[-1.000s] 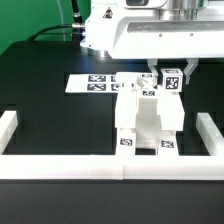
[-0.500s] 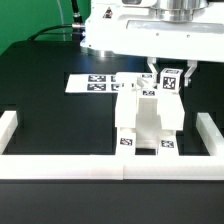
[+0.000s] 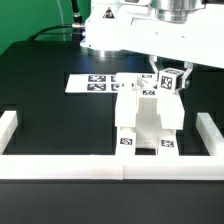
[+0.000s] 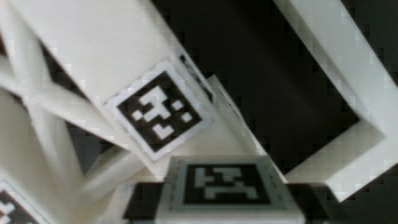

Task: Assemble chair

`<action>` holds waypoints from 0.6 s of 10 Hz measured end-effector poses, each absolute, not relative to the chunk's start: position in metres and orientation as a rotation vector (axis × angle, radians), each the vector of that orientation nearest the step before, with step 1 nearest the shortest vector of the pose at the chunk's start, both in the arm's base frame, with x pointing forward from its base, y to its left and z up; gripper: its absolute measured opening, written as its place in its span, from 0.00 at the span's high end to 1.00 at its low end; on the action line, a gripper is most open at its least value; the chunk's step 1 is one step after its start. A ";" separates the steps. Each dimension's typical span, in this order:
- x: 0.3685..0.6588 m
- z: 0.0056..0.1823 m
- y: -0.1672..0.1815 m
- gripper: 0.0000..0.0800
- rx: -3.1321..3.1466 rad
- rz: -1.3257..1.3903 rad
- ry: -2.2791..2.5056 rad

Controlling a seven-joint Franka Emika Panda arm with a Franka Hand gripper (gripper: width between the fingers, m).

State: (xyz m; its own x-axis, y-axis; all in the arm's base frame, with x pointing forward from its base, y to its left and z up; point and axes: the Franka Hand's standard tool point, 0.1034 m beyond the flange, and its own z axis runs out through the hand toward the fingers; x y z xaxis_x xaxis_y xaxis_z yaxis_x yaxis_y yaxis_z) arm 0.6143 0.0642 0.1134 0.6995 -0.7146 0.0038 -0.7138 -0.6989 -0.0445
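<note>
One tagged part (image 3: 172,83) near the chair (image 3: 145,120) (seemingly stiff, light) is pinched by its flat sides in the claw (image 3: 172,78)

Marker board (image 3: 88,82), wht border wall (image 3: 60,166)

white chair (image 3: 148,118) with black-and-white square tags, black table (image 3: 50,115), white border wall (image 3: 60,165)

claw (image 3: 171,74) twisted well round, the tagged chair part (image 3: 172,83) it grips now turned
</note>
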 end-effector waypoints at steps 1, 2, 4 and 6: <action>0.614 0.113 0.064 0.66 -2.837 -0.031 1.252; 0.614 0.113 0.065 0.66 -2.783 -0.027 1.365; 0.614 0.113 0.065 0.66 -2.720 -0.024 1.485; 0.614 0.113 0.067 0.66 -2.581 -0.014 1.707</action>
